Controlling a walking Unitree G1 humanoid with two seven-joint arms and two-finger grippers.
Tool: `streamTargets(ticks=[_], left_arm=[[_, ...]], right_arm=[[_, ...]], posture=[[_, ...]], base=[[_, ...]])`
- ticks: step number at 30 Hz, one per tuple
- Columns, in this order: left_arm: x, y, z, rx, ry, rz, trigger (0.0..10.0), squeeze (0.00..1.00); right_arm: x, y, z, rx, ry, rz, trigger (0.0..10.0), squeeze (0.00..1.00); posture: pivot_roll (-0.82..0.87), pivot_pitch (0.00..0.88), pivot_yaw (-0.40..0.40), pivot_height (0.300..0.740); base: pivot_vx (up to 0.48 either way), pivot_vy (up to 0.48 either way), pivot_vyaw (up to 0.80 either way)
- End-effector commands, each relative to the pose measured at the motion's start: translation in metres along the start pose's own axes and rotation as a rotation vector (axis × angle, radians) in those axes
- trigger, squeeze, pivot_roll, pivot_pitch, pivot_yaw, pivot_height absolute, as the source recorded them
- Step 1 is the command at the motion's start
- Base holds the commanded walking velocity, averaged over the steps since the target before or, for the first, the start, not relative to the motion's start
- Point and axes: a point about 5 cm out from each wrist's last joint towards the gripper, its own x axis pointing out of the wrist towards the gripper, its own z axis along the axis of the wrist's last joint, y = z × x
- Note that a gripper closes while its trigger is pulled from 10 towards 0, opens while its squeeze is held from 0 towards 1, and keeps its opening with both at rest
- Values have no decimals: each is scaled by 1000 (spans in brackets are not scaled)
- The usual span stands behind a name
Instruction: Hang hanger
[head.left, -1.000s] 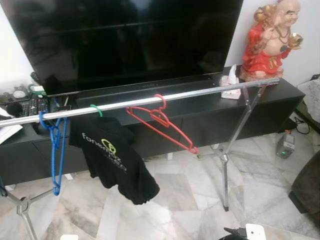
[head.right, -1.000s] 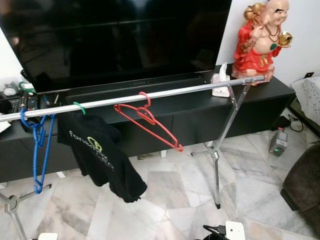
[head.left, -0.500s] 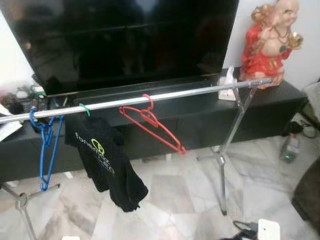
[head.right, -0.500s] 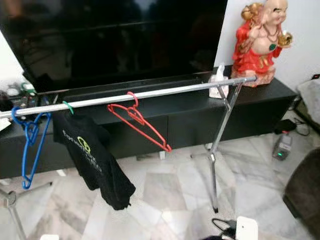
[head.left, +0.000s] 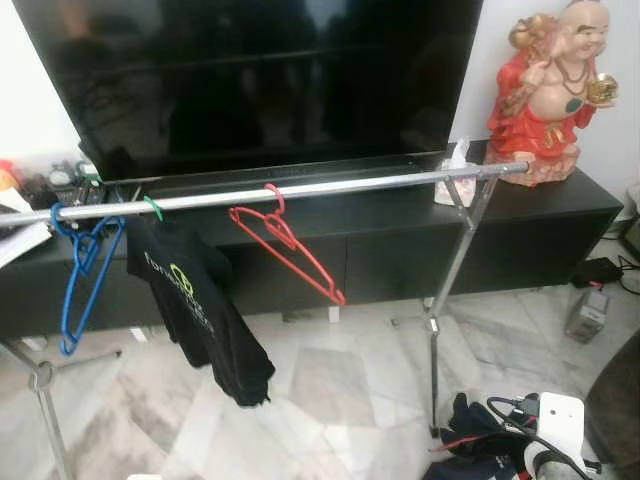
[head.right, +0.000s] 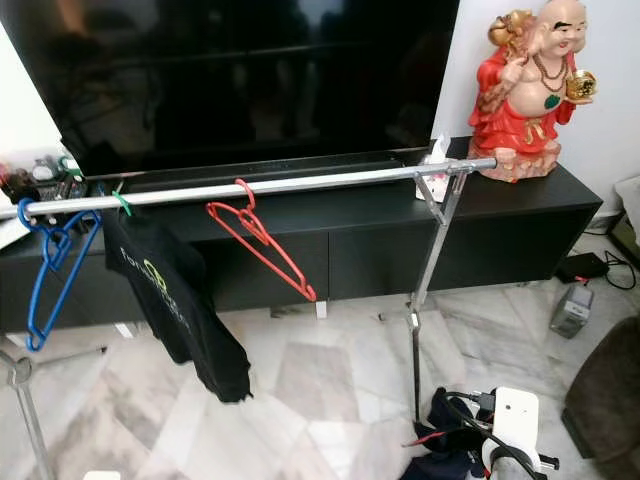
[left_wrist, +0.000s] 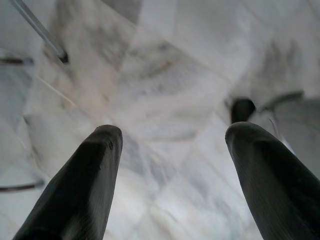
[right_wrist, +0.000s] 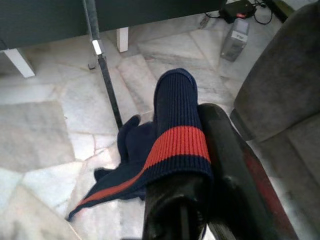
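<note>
My right hand (right_wrist: 200, 200) is in plain view, holding a navy garment (right_wrist: 172, 135). The rail (head.left: 300, 190) runs off frame leftward. Table clutter (head.right: 40, 175) is too small to identify.

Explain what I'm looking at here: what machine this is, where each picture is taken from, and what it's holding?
A walking humanoid robot. The two wide pictures come from its head, looking down at a metal rail before a TV cabinet. On the rail hang a blue hanger, a black shirt and a red hanger. The other two come from wrist cameras. The left end effector is open over the marble floor. The right end effector is shut on a navy garment with a red stripe.
</note>
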Motion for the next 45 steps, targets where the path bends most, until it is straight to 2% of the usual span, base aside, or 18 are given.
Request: streamTargets(ticks=[1,14,24,34,35,36,37,38,41,42,43,45], left_arm=[[-1,1,-4,17,18,-1,10000,0],[1,-9,0,6,8,-13,10000,0],[1,-8,3,-4,-16,6,10000,0],[1,8,31,-45,-193,77,10000,0],[0,13,40,-52,-256,93,10000,0],[0,13,40,-52,-256,93,10000,0],[-1,17,53,-49,-333,103,10000,0],[-1,17,53,-49,-333,103,10000,0],[-4,24,74,-47,-448,120,10000,0],[-4,24,74,-47,-448,120,10000,0],[-7,29,88,-38,-519,137,10000,0],[-12,31,103,-18,-604,137,10000,0]], right_arm=[[4,-1,10,11,-41,-3,10000,0],[3,6,2,-9,33,48,10000,0],[1,5,-6,-23,86,55,10000,0],[-5,15,-23,-26,185,87,10000,0],[-8,18,-29,-25,221,105,10000,0],[-8,18,-29,-25,221,105,10000,0],[-13,21,-39,-37,275,120,10000,0],[-13,21,-39,-37,275,120,10000,0],[-21,24,-53,-64,355,144,10000,0],[-21,24,-53,-64,355,144,10000,0],[-25,27,-59,-75,383,166,10000,0],[-27,31,-62,-73,395,182,10000,0]], posture=[[-30,0,0,740],[-31,0,-14,740],[-31,0,-23,740],[-26,0,-23,740],[-26,0,-23,740],[-26,0,-23,740],[-19,0,-27,740],[-19,0,-27,740],[-1,0,-35,740],[-1,0,-35,740],[5,0,-37,740],[2,0,-35,740]], base=[[0,-292,0],[0,-293,0],[0,-202,0],[0,0,0],[0,0,0],[0,0,0],[0,0,0],[0,0,0],[0,0,0],[0,0,0],[0,0,0],[0,0,0]])
